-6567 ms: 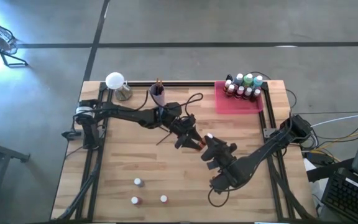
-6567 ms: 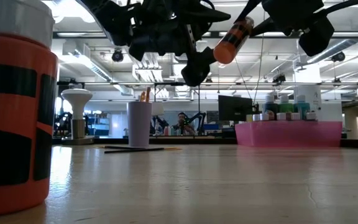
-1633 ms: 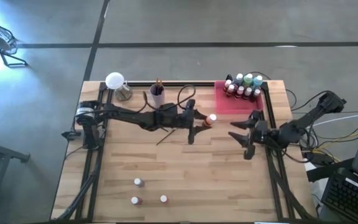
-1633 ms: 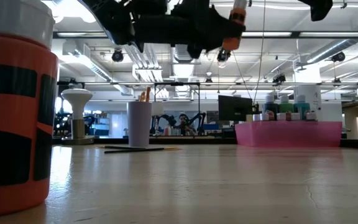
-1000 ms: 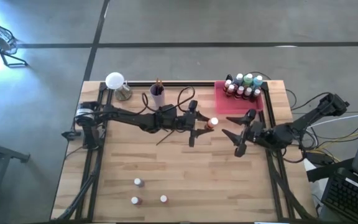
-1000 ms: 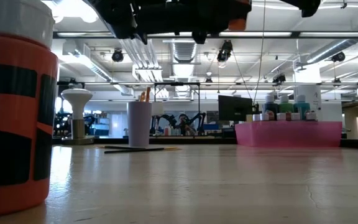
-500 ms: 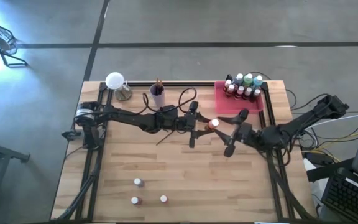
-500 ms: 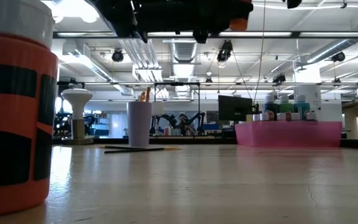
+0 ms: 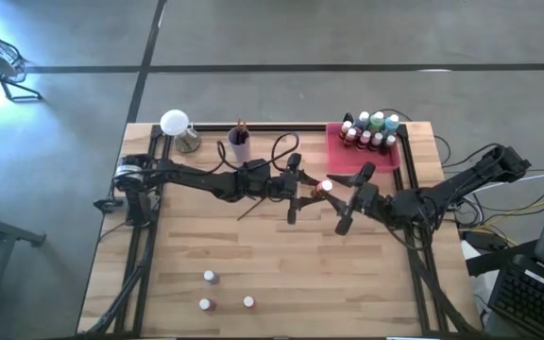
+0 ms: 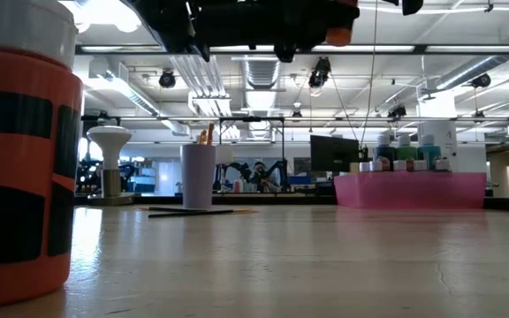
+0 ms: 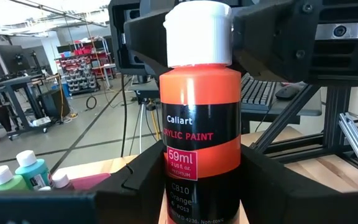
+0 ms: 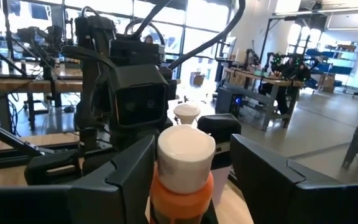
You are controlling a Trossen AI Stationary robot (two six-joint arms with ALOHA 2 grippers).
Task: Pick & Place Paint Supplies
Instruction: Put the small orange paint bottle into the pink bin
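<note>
An orange paint bottle with a white cap [image 11: 201,124] stands upright high above the table's middle [image 9: 321,188], with my left gripper [image 11: 201,186] shut on it. My right gripper [image 12: 191,155] has come in level from the table's right [image 9: 336,195] and is open. Its fingers [image 12: 129,180] stand on either side of the white cap [image 12: 185,158]; whether they touch it I cannot tell. In the low view the bottle [image 10: 341,34] shows only at the top edge. My left gripper pinches the bottle's lower body [image 11: 166,193] between its two fingers. The fingers come level from the table's left. The bottle stands upright with its cap up, lifted clear of the table.
A pink tray [image 9: 362,159] at the far right holds several bottles [image 9: 371,130]. A lilac cup with brushes [image 9: 239,144] and a white lamp [image 9: 175,123] stand at the far edge. A brush [image 9: 248,210] lies mid-table. Three small bottles [image 9: 211,277] stand near the front.
My right gripper has moved toward the table's left, up to the held bottle, and its fingers now flank the cap. My left gripper and the bottle have risen.
</note>
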